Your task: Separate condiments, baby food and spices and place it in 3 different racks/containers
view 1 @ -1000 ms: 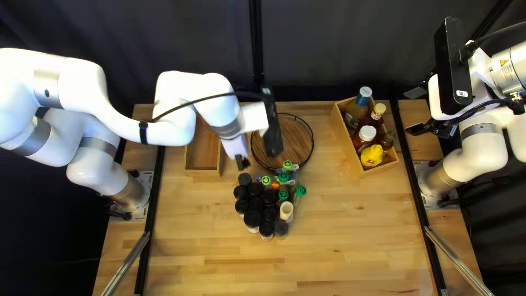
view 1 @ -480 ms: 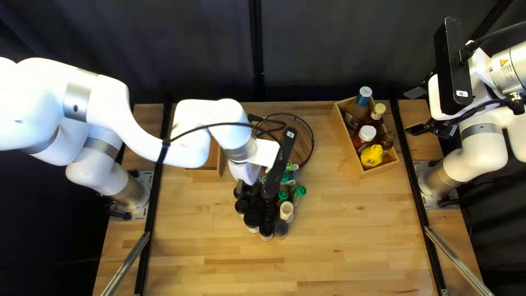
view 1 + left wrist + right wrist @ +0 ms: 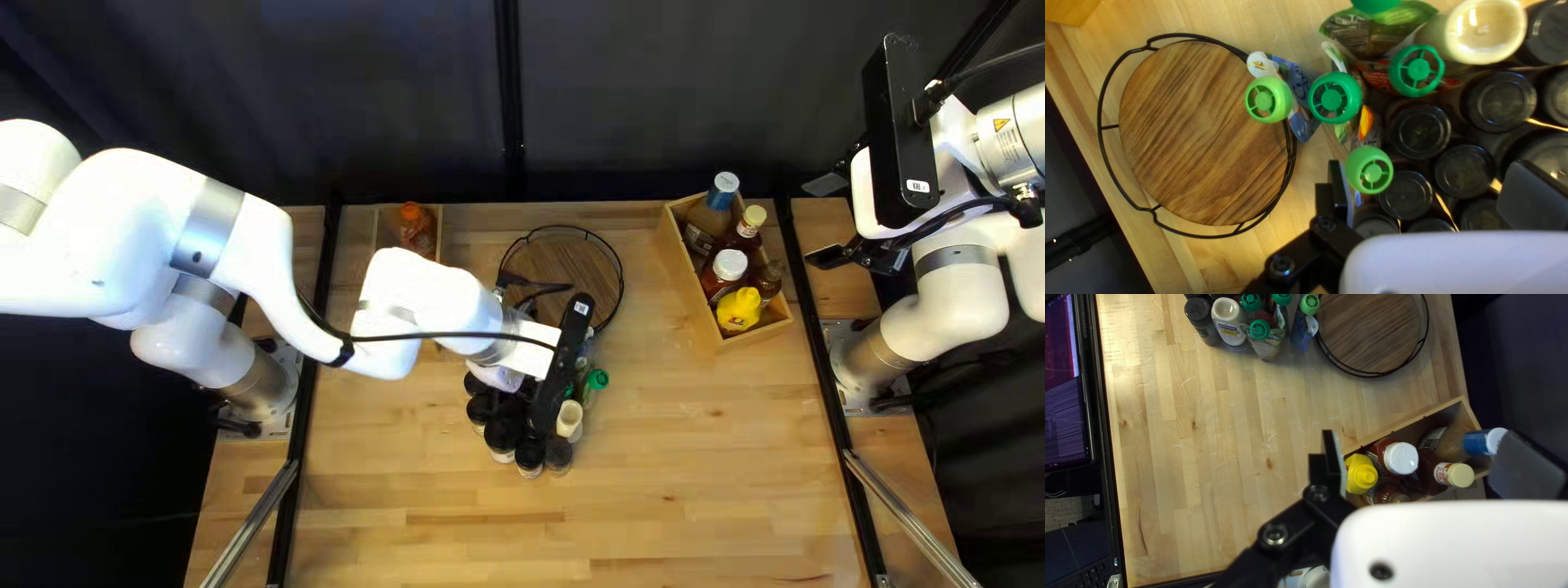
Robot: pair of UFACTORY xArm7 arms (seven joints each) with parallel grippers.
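My left tool (image 3: 499, 377) hangs spread over black-lidded jars (image 3: 1421, 131) and green-capped pouches (image 3: 1335, 98) — my right tool (image 3: 827, 221), also spread, hovers near the wooden box (image 3: 755, 338).

And there's your left gripper (image 3: 499, 377) spread wide, pointing down mid-scene, your right gripper (image 3: 830, 222) parted too, far right

The squeeze bottle (image 3: 739, 313) is yellow, the jar lids (image 3: 1421, 130) black, the pouch caps (image 3: 1264, 100) lime and deeper green. Dark streaks grain the brown round tray (image 3: 1203, 136); pale tan planks stripe the table (image 3: 675, 479).
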